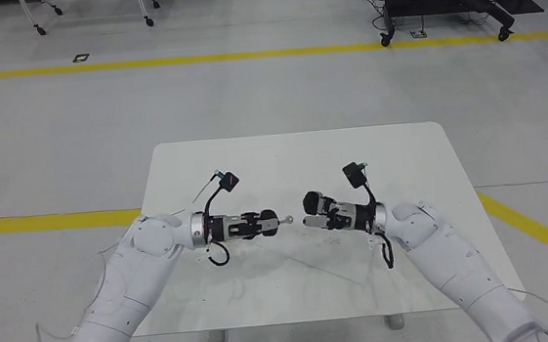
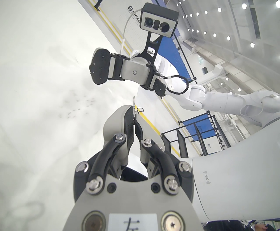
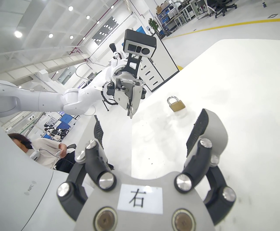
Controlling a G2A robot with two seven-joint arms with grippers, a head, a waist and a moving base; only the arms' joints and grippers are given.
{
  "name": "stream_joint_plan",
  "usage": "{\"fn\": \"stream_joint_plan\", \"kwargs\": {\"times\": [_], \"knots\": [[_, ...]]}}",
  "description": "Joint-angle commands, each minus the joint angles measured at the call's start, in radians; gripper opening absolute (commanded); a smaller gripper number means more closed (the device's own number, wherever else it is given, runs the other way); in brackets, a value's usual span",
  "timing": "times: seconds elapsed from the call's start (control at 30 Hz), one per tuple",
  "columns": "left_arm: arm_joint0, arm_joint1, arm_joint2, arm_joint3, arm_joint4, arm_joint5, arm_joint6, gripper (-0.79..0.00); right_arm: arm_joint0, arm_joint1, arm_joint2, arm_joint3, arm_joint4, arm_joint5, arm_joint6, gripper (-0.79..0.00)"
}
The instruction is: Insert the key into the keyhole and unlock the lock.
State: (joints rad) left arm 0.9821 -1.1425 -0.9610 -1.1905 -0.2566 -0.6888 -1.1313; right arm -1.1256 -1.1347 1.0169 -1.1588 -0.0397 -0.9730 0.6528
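The white bench [image 1: 391, 161] is standing on a pale floor crossed by a yellow line [image 1: 244, 54]. A black wheeled frame [image 1: 446, 4] is sitting well beyond its far edge, and a grey cabinet [image 3: 153, 74] with drawers is standing past the bench's edge behind the left arm. Faint dark specks are marking the bench top. The two arms are hanging over the middle of the bench with their tips facing each other and a small gap between them. The left pincer [image 2: 133, 117] is pressing its fingers together on the key [image 2: 133, 104], with the thin metal sticking out past the fingertips toward the other arm. The right pincer [image 3: 151, 131] is holding its fingers wide apart and gripping nothing. The lock [image 3: 176, 105], a brass padlock with its shackle looking closed, is lying flat on the bench and touching neither pincer. Seen from the right wrist, it is lying ahead of the spread fingers, near them but apart, with speckled bench lying between. The key is hanging in the air near the lock, above it and off to one side. Its tip is pointing sideways toward the right pincer and is not touching the lock.
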Motion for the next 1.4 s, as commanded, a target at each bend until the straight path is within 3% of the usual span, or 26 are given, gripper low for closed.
{"fn": "stream_joint_plan", "kwargs": {"times": [0.0, 0.17, 0.27, 0.47, 0.9, 1.0, 1.03, 1.23, 1.3, 1.33, 1.37], "knots": [[-0.004, 0.002, 0.008, 0.001, -0.002, -0.003, 0.003, -0.785, -0.002, 0.004, -0.003, -0.015, 0.006, 0.031, 0.034, -0.283], [-0.012, 0.005, 0.032, 0.005, -0.006, -0.005, 0.005, -0.785, 0.004, 0.01, -0.021, -0.032, 0.06, 0.057, 0.111, -0.397], [-0.019, 0.006, 0.046, 0.009, -0.003, -0.008, 0.008, -0.785, 0.007, 0.013, -0.027, -0.034, 0.087, 0.058, 0.14, -0.419], [-0.035, 0.006, 0.071, 0.022, 0.002, -0.013, 0.013, -0.785, 0.011, 0.018, -0.039, -0.036, 0.134, 0.047, 0.185, -0.57], [-0.055, 0.008, 0.107, 0.037, -0.007, -0.021, 0.021, -0.785, 0.032, 0.02, -0.069, -0.028, 0.163, 0.068, 0.22, -0.542], [-0.059, 0.008, 0.114, 0.039, -0.008, -0.023, 0.023, -0.785, 0.033, 0.02, -0.073, -0.029, 0.154, 0.071, 0.215, -0.622], [-0.061, 0.008, 0.117, 0.04, -0.007, -0.023, 0.023, -0.785, 0.033, 0.02, -0.075, -0.029, 0.153, 0.071, 0.213, -0.785], [-0.067, 0.008, 0.125, 0.047, -0.01, -0.025, 0.025, -0.785, 0.03, 0.021, -0.082, -0.04, 0.122, 0.077, 0.197, -0.785], [-0.069, 0.009, 0.127, 0.048, -0.009, -0.025, 0.025, -0.505, 0.028, 0.022, -0.082, -0.046, 0.107, 0.078, 0.19, -0.785], [-0.069, 0.009, 0.128, 0.049, -0.01, -0.025, 0.025, -0.197, 0.027, 0.023, -0.082, -0.049, 0.102, 0.078, 0.185, -0.785], [-0.069, 0.009, 0.128, 0.051, -0.012, -0.026, 0.026, 0.0, 0.025, 0.023, -0.081, -0.052, 0.096, 0.076, 0.181, -0.785]]}}
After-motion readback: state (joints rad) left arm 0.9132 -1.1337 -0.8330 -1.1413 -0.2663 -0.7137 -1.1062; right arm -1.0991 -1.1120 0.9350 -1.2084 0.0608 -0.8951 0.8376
